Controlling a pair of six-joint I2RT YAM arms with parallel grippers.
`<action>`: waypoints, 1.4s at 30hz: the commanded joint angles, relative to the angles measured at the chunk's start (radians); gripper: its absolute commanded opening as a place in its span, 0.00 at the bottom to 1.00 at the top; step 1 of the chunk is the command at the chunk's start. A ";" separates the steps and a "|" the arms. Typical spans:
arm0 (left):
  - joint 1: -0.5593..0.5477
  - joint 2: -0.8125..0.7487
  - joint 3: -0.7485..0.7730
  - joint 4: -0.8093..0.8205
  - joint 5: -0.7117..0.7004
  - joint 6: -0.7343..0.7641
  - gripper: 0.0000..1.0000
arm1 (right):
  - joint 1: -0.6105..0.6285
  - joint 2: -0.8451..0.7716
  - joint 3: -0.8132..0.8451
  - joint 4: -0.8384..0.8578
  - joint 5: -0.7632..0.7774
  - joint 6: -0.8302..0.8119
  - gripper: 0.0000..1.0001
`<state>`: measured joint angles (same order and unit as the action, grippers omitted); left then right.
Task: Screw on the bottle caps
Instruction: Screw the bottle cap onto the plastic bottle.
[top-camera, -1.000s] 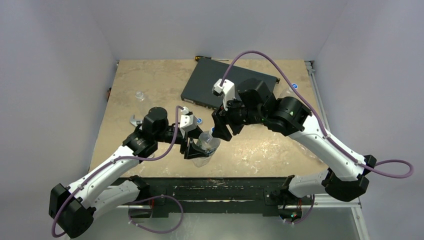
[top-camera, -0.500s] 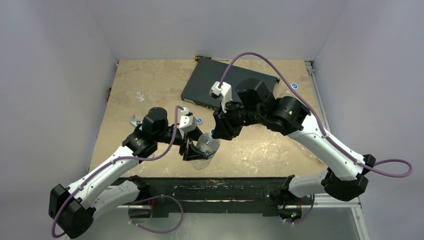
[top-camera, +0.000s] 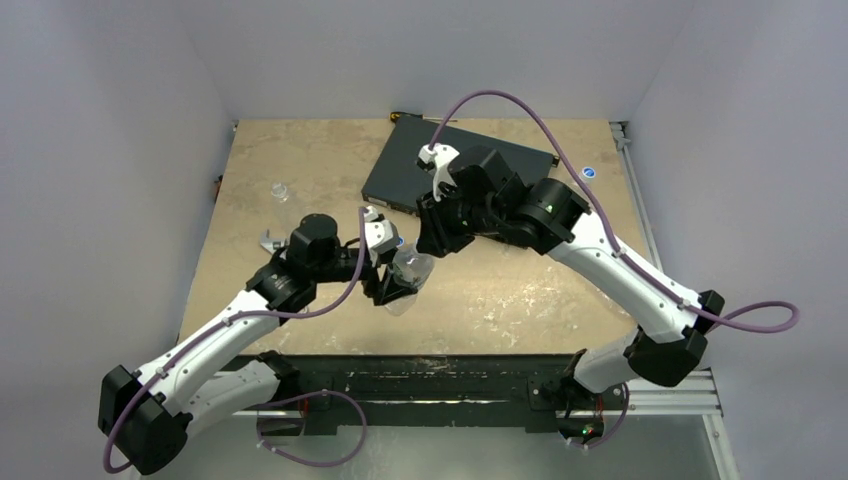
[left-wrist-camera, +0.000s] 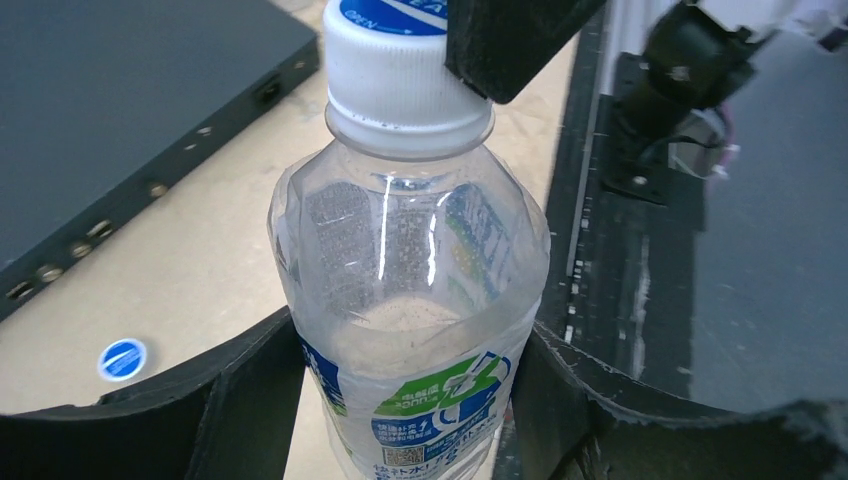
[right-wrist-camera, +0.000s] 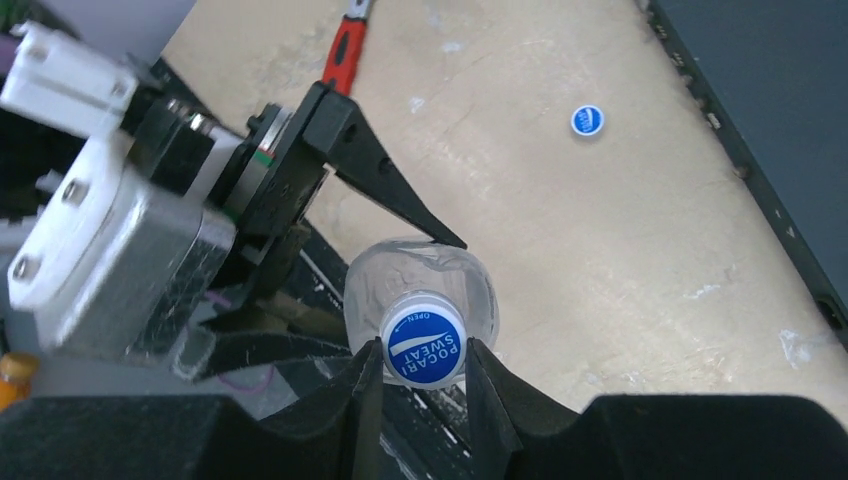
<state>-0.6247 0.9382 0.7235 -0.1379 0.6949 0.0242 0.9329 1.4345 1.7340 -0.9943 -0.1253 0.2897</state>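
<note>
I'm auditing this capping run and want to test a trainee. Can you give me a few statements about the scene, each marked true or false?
1. The left gripper grips the bottle by its body. True.
2. The bottle's neck is bare. False: a cap with a blue top sits on it, pinched between the fingers of the right gripper.
3. A loose cap lies on the table. True.
4. The bottle lies flat on the black box. False: it is held in the left gripper, clear of the black box.
</note>
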 joint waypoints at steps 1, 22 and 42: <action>0.001 0.018 0.072 0.248 -0.300 0.000 0.00 | 0.017 0.063 0.025 -0.075 0.095 0.206 0.00; -0.156 0.026 -0.015 0.377 -0.727 0.056 0.00 | -0.023 0.071 0.060 0.085 0.304 0.415 0.56; 0.002 0.073 0.104 0.051 0.278 0.019 0.00 | 0.000 -0.173 -0.088 0.114 -0.024 -0.157 0.63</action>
<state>-0.6285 0.9970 0.7738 -0.0349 0.7921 0.0372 0.9218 1.2430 1.6585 -0.8627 -0.0498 0.2394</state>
